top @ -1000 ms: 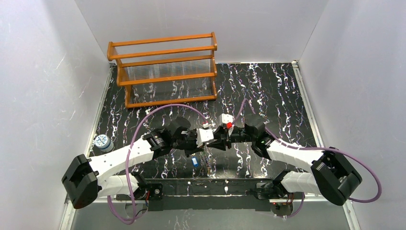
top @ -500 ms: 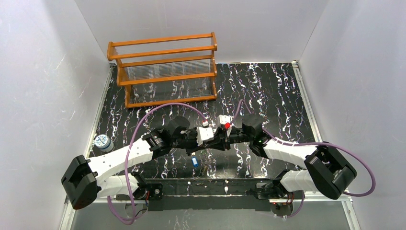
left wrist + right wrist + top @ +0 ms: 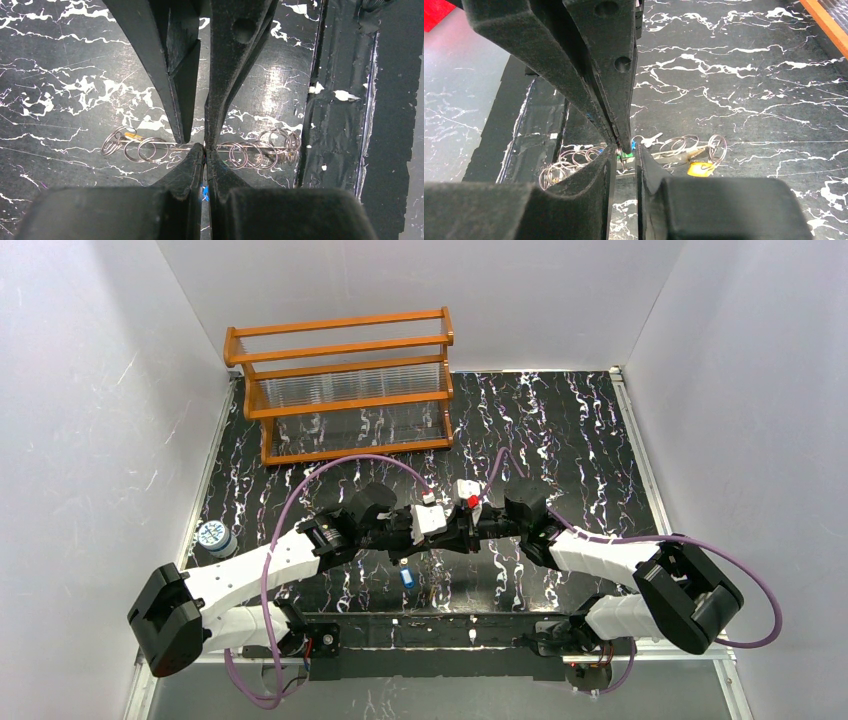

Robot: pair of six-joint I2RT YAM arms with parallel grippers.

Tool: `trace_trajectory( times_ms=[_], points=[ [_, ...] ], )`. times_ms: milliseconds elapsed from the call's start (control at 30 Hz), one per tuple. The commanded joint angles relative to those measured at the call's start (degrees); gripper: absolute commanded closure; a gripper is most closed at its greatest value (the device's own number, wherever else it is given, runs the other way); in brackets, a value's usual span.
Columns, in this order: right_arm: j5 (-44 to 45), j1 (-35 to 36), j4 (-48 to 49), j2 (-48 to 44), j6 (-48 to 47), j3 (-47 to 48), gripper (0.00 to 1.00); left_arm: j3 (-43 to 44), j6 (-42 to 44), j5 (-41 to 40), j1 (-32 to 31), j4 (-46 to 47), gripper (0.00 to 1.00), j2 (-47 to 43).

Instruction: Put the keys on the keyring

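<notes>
Black, white-veined counter [image 3: 580, 430] between pale walls: two robot arms meet tip to tip above its middle. The left pincer [image 3: 205, 151] is pressed together, with a speck of metal at its tip too small to name. The right pincer [image 3: 626, 154] faces it with its fingers a narrow gap apart, and nothing can be seen held between them. Directly below both tips lies the keyring [image 3: 250, 155], a thin wire strung with silvery rings, running crosswise under the pincers. Their dark fingers hide its middle from both wrist cameras. A yellow key [image 3: 700, 168] lies among the rings on the far side of the pincers. A blue key [image 3: 407, 577] lies apart from the wire, on the near side toward the left arm. A strip of black tape [image 3: 340, 125] edges the counter just past the wire's near end. Well behind the pincers stands an orange rack [image 3: 340, 390]. A small blue-and-white tub [image 3: 213, 537] sits far out beside the left arm, and purple cables [image 3: 330, 472] loop over the arms.
</notes>
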Motion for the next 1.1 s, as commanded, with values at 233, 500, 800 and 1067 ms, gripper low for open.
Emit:
trace_trajectory(
  times_ms=[233, 500, 800, 1067],
  points=[
    [3.18, 0.07, -0.81, -0.48, -1.73, 0.26, 0.72, -0.06, -0.44, 1.04, -0.44, 2.03, 1.0, -1.93],
    [2.38, 0.05, -1.07, -0.23, -1.91, 0.43, 0.86, 0.12, -0.49, 1.2, -0.44, 2.31, 1.0, -1.69],
    [1.84, 0.05, -1.25, 0.19, -2.35, 0.67, 0.99, -0.38, -0.67, 0.8, -0.53, 2.37, 1.0, -2.27],
    [3.77, 0.09, -0.66, -2.37, -2.92, -0.91, 0.99, -6.57, -3.22, -4.8, -0.57, 7.58, 0.54, -10.91]
  ],
)
